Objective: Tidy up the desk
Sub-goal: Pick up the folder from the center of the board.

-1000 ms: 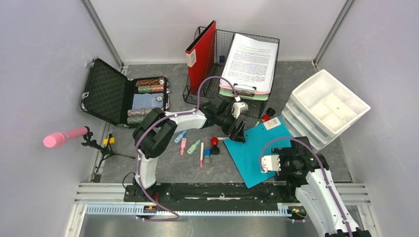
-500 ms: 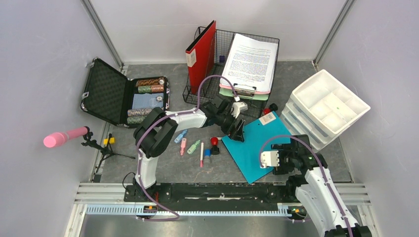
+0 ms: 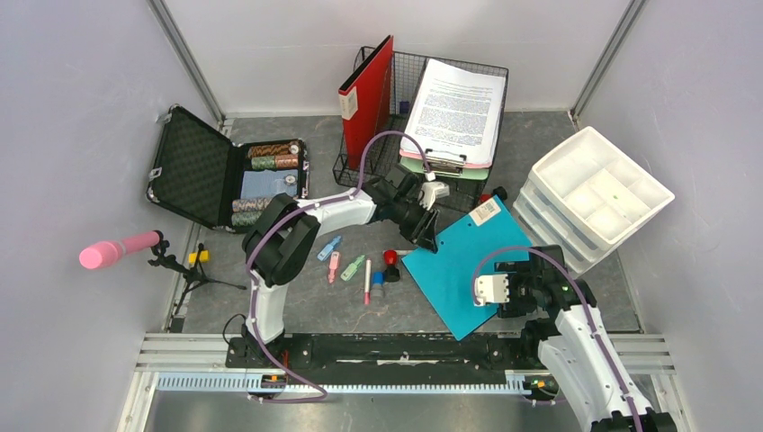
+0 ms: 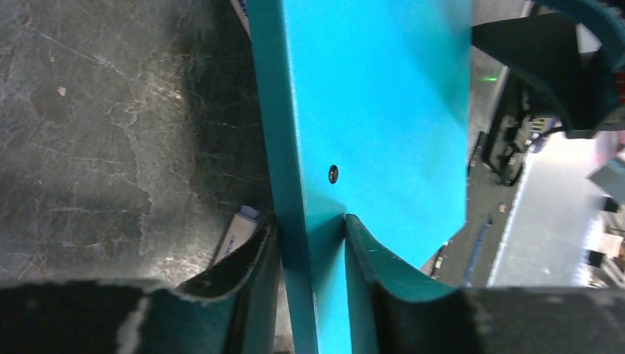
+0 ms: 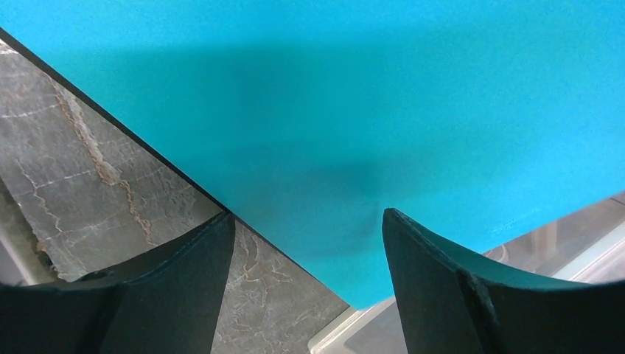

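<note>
The folder (image 3: pixel 468 270) lies over the desk (image 3: pixel 306 310) between the two grippers. One of its edges sits between the fingers of the left gripper (image 4: pixel 309 217), which touch it on both sides. Its right corner lies under the right gripper (image 5: pixel 306 221), whose fingers stand apart, clear of it.

Left of the left gripper, a row of markers (image 3: pixel 351 265) and two stamps (image 3: pixel 390 261) lie on the desk. Beyond the left gripper stands a wire rack (image 3: pixel 353 173), holding a binder (image 3: pixel 367 94) on its left and a clipboard (image 3: pixel 454 112) on its right. Beyond the right gripper, to its right, stands a drawer unit (image 3: pixel 598 193). Well to the left of the left gripper lies an open case (image 3: pixel 193 166).
</note>
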